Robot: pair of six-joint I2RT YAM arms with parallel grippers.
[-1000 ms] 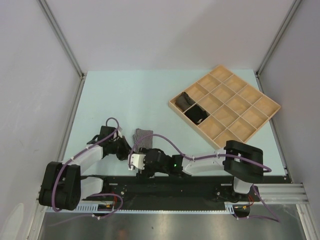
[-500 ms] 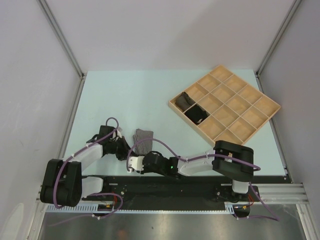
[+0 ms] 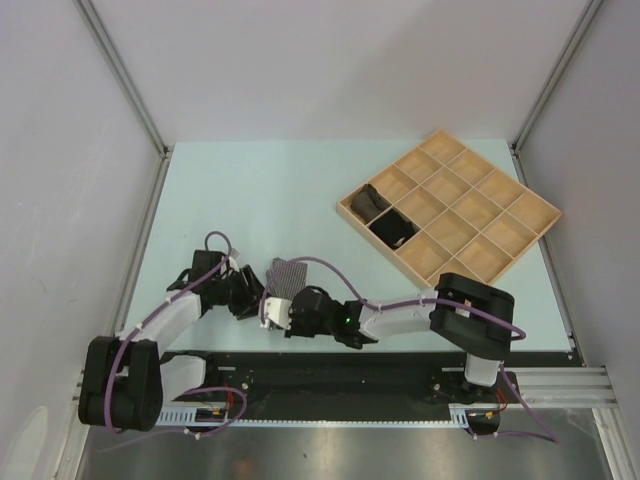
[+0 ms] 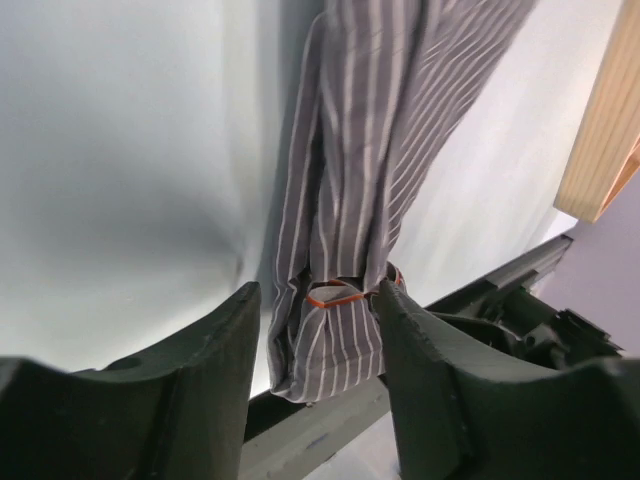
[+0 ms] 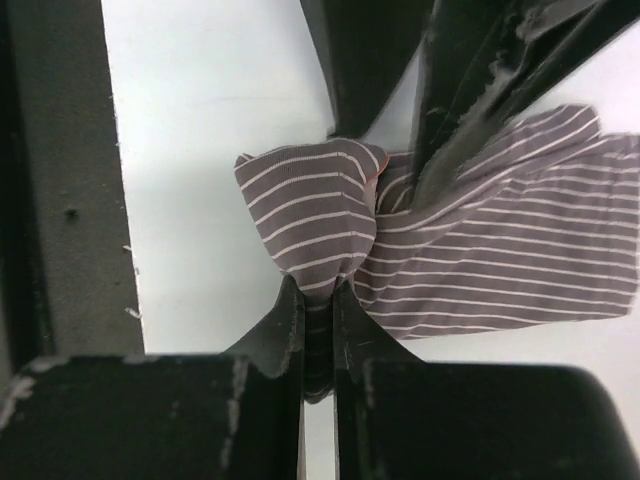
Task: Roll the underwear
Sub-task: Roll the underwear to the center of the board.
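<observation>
My right hand is pinched shut on a fold of the grey striped underwear. My left hand is open, with one finger on each side of the cloth's end. The underwear lies on the surface by the near edge, left of the wooden tray.

Soft striped cloth underwear; matt wooden tray
</observation>
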